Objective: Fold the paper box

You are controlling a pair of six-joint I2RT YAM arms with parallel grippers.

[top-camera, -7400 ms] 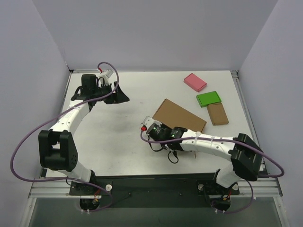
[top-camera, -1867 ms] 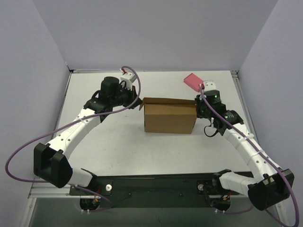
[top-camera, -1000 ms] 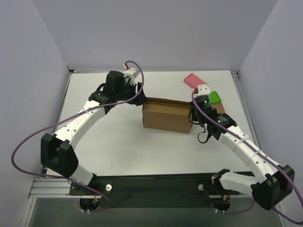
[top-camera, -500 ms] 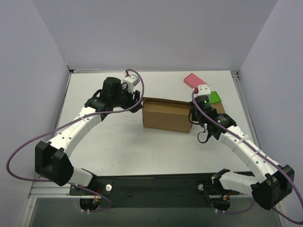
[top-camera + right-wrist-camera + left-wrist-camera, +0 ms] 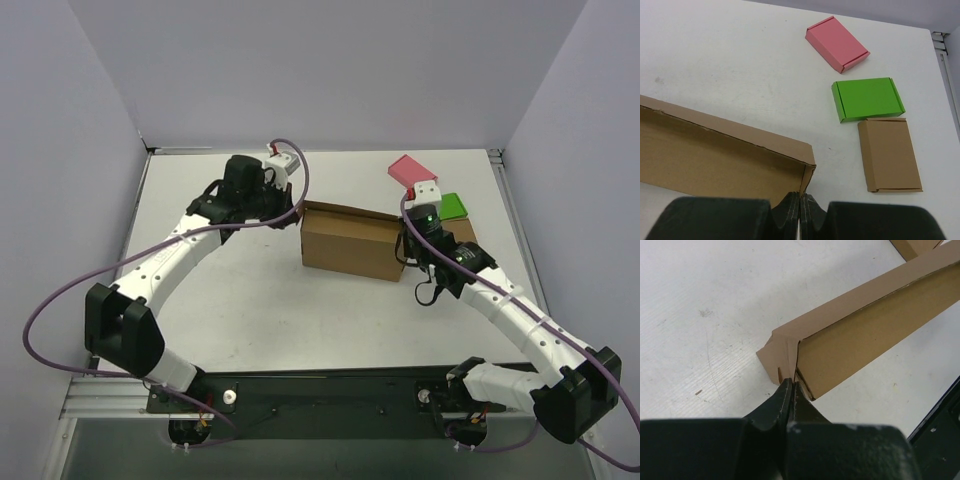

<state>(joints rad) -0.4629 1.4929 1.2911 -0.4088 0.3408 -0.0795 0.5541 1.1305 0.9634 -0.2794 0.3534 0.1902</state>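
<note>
The paper box point(image 5: 347, 245) is a brown cardboard mailer standing on its long side in the middle of the table, its walls raised. In the left wrist view the box point(image 5: 865, 332) shows its left end corner. My left gripper point(image 5: 296, 212) point(image 5: 791, 385) is shut there, with the thin end wall running in between its tips. My right gripper point(image 5: 404, 246) point(image 5: 801, 196) is shut on the opposite end wall of the box point(image 5: 715, 157), at its right corner.
Behind the box's right end lie a pink block point(image 5: 411, 171) point(image 5: 837, 37), a green block point(image 5: 456, 205) point(image 5: 867, 99) and a small brown block point(image 5: 888, 154). Grey walls enclose the white table point(image 5: 250, 290) on three sides.
My left gripper has come in from the side and closed on the box's left end wall. The box has turned slightly. The right gripper has kept its grip and moved up and sideways.
</note>
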